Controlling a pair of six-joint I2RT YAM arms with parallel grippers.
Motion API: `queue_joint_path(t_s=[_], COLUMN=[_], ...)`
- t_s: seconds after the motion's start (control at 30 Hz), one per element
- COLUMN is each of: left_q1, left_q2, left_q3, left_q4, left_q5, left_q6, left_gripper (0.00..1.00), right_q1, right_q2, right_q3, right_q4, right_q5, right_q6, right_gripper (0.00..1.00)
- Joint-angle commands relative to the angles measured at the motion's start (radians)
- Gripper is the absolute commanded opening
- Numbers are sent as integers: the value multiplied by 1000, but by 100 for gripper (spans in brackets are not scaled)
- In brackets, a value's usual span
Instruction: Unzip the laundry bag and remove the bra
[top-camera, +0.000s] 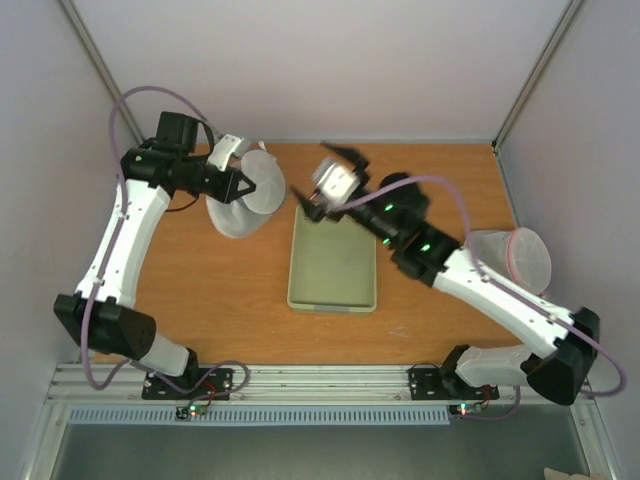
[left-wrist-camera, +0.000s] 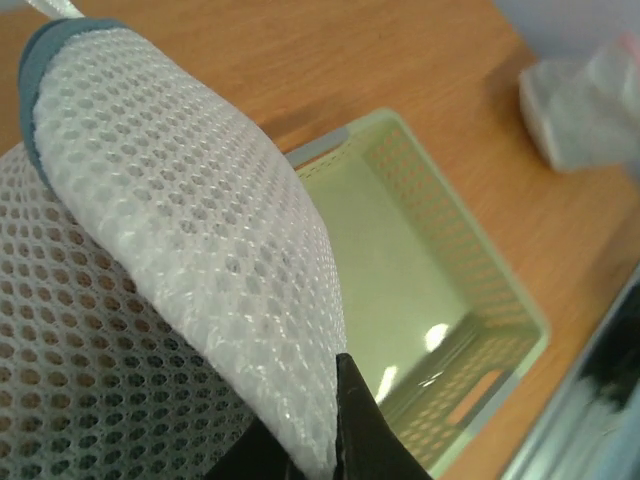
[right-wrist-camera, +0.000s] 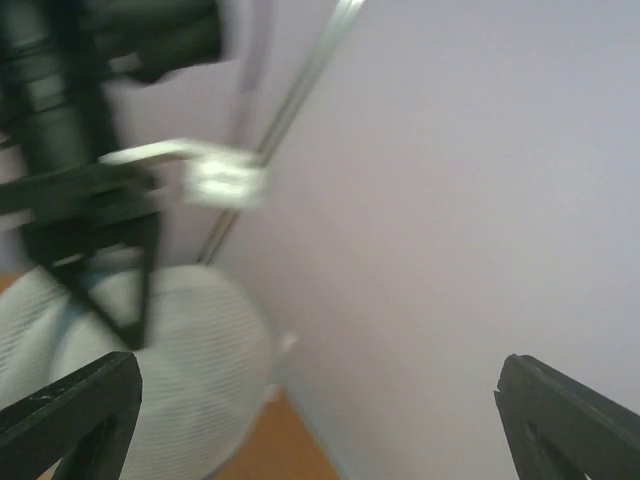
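pinching a fold of the round white mesh laundry bag with the grey zip band (top-camera: 243, 203), the left gripper (left-wrist-camera: 322, 445) is holding it tipped up on its edge near the far left corner of the wooden tabletop (top-camera: 230, 290). its dark jaws are pressing together on the mesh. the right gripper (top-camera: 322, 173) is hanging over the far edge of the pale green plastic tray (top-camera: 335, 270), which is sitting in the middle of the tabletop. its jaws are standing spread wide with nothing between them, facing the bag but apart from it. the mustard-orange bra is not showing in any view; i am judging that it is lying inside the pouch, though the mesh is not letting me confirm it. whether the zip is open at all i cannot tell, and the puller is not showing.

risks from here: the left jaws are biting soft mesh rather than the stiffer band, so a tug on the zip may be dragging the fabric out of the pinch, or turning the whole pouch. the right wrist view is blurring — a hasty approach could be closing on mesh instead of the small puller. the translucent round bag with the pink rim (top-camera: 520, 258), near the right edge, is lying just beside the right arm, and a swing could be knocking it.
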Motion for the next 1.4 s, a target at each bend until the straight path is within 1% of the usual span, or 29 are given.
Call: queue_joint_path(t_s=[0.0,0.07,0.17,0.2,0.27,0.33,0.43,0.5,0.57,0.63,0.73,0.77,0.83,0.87,0.93,0.97,1.1,1.17,1.23,1.3,1.37], left_q1=[-49,-53,-62,-63,-62,-63,-63,-63,-63,-63,-63,-63,-63,-63,-63,-63,-63,-63,-63,-63,-63], left_q2=[-123,-128,-203,-230,-294,-371,-497,-569,-639,-698,-754,-766,-778,-783,-799,-808,-818,-827,-834,-835,-838], left_q3=[-13,23,2,-5,-29,-74,-170,-238,-317,-379,-437,-457,-475,-483,-504,-514,-536,-557,-573,-580,-588], left_q4=[-14,-97,-149,-151,-126,-62,73,130,242,314,379,403,411,393,367,365,363,398,437,439,437], left_q5=[-138,-137,-163,-166,-158,-100,54,143,169,178,197,200,219,236,279,296,314,313,312,309,308], left_q6=[473,588,786,862,943,995,990,991,947,905,907,877,864,876,966,985,1007,991,956,944,941], left_gripper=[1,1,1,1,1,1,1,1,1,1,1,1,1,1,1,1,1,1,1,1,1], right_q1=[-154,-168,-198,-209,-223,-224,-224,-224,-224,-224,-224,-224,-222,-220,-214,-213,-201,-175,-169,-169,-169], right_q2=[-59,-64,-58,-57,-66,-92,-123,-137,-148,-159,-171,-173,-174,-174,-162,-149,-95,-73,-59,-64,-75], right_q3=[77,82,89,88,68,28,-33,-59,-76,-88,-101,-103,-104,-107,-113,-108,-47,-20,-6,-13,-28], right_q4=[-137,-193,-248,-266,-263,-228,-168,-127,-108,-100,-89,-88,-76,-53,-12,-6,-56,-100,-122,-115,-98], right_q5=[-235,-209,-210,-233,-284,-365,-525,-616,-671,-735,-812,-837,-877,-880,-859,-855,-828,-795,-813,-829,-835], right_q6=[380,392,449,480,515,519,520,514,510,497,488,491,505,529,564,568,548,509,497,499,502], right_gripper=[98,98,99,99,99,98,99,98,98,98,94,92,88,87,86,85,76,74,69,60,45])
